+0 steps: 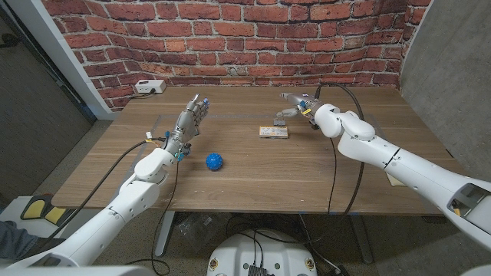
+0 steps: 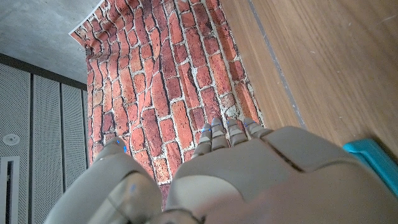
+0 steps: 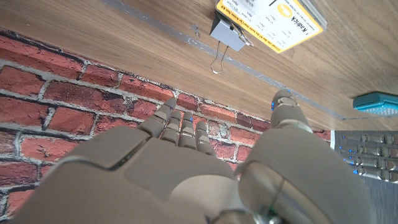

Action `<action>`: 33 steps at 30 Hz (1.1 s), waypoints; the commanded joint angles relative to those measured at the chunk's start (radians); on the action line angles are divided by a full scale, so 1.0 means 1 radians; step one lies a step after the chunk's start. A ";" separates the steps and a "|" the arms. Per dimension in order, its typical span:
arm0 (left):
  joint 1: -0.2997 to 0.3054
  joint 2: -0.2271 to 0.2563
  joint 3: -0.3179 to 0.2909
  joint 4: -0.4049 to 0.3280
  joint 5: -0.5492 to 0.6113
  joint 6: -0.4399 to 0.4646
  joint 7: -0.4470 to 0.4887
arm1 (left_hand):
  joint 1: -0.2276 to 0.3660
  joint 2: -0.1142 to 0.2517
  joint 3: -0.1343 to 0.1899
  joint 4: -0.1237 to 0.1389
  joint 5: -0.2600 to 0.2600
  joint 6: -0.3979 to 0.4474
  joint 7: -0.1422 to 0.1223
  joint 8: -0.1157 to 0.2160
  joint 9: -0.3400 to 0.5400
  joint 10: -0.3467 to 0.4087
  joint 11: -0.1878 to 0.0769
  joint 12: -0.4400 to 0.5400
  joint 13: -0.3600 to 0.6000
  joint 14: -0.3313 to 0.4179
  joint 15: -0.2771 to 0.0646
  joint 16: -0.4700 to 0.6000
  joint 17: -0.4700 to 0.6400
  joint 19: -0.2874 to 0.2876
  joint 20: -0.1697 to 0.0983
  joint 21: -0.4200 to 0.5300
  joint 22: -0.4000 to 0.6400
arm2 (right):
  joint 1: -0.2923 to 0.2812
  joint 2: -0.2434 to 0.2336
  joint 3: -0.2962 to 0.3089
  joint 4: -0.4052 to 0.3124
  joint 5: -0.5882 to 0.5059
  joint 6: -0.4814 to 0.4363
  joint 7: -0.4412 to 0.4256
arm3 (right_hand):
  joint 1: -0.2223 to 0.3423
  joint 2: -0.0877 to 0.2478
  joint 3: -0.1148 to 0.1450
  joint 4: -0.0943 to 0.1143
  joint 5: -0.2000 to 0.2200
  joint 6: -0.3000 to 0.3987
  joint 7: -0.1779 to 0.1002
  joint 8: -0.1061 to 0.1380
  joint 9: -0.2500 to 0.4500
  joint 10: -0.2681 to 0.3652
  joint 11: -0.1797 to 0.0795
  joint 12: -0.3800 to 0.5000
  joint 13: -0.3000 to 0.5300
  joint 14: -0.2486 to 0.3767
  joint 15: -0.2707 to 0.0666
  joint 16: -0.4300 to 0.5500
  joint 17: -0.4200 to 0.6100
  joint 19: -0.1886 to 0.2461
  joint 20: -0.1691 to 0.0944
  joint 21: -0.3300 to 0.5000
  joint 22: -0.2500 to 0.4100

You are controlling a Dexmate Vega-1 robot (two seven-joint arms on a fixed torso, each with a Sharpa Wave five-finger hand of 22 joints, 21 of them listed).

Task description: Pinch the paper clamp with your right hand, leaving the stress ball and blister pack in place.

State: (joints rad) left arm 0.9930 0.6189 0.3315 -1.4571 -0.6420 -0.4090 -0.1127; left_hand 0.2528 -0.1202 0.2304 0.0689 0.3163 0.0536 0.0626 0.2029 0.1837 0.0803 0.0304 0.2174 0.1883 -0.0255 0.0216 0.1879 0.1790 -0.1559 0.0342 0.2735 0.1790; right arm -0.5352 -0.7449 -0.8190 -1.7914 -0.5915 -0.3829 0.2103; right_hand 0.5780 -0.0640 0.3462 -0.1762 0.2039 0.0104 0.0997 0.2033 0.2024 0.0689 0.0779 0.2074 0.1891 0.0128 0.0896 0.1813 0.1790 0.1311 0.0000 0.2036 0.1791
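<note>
The paper clamp, a grey clip with wire handles, lies on the wooden table against the far edge of the yellow-and-white blister pack. In the head view the clamp and the pack sit at the table's middle back. My right hand hovers just behind and right of them, its fingers and thumb apart, holding nothing and touching nothing. The blue stress ball rests nearer the front, left of centre. My left hand stands left of the ball with fingers stretched out, empty.
A white power box sits at the table's back left corner by the brick wall. Black cables hang from my right arm across the table's right half. A thin tape line runs along the table.
</note>
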 commanded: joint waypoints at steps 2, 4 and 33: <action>0.013 -0.009 -0.003 0.005 -0.015 -0.008 -0.002 | 0.005 0.001 -0.004 0.001 0.007 0.000 0.000 0.001 0.003 0.004 -0.002 0.000 0.003 -0.003 -0.002 0.002 0.004 -0.004 0.010 -0.002 0.004 | 0.050 -0.006 -0.043 0.028 -0.069 0.052 0.099 | 0.019 -0.028 -0.010 0.001 0.015 0.002 -0.002 0.009 0.003 0.002 -0.009 0.008 0.004 0.038 -0.001 0.015 0.003 0.035 0.011 0.008 0.002; 0.014 -0.010 -0.003 0.007 -0.017 -0.006 -0.001 | 0.006 0.001 -0.004 0.001 0.007 0.002 0.000 0.002 0.003 0.005 -0.002 0.000 0.003 -0.002 -0.003 0.002 0.004 -0.003 0.013 -0.002 0.004 | 0.055 -0.003 -0.047 0.039 -0.080 0.063 0.102 | 0.030 -0.040 -0.014 0.003 0.022 0.010 -0.007 0.013 0.004 0.016 -0.018 0.014 0.005 0.052 -0.002 0.017 0.003 0.057 0.015 0.014 0.002; 0.015 -0.008 0.005 0.006 -0.024 0.017 -0.010 | 0.011 0.004 -0.012 0.001 0.008 0.018 -0.008 0.004 0.003 0.017 -0.008 0.001 0.004 0.009 -0.006 0.005 0.005 -0.010 0.039 -0.014 0.005 | 0.124 0.060 -0.080 0.177 -0.125 0.110 0.180 | 0.105 -0.059 -0.018 0.016 0.064 0.061 -0.037 0.034 0.007 0.071 -0.049 0.031 0.005 0.182 -0.022 0.034 0.004 0.181 0.014 0.043 0.003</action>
State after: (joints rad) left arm 1.0148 0.6097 0.3265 -1.4512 -0.6655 -0.4116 -0.1136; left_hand 0.2592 -0.1138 0.2222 0.0689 0.3163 0.0644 0.0519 0.2030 0.1836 0.0893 0.0215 0.2175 0.1882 -0.0218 0.0179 0.1880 0.1790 -0.1592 0.0666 0.2620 0.1789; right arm -0.4316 -0.7024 -0.8956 -1.6700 -0.7217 -0.3076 0.3917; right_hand 0.6662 -0.1259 0.3265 -0.1678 0.2591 0.0531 0.0652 0.2271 0.2073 0.1202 0.0342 0.2266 0.1934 0.1685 0.0738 0.2044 0.1790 0.2915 0.0159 0.2389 0.1791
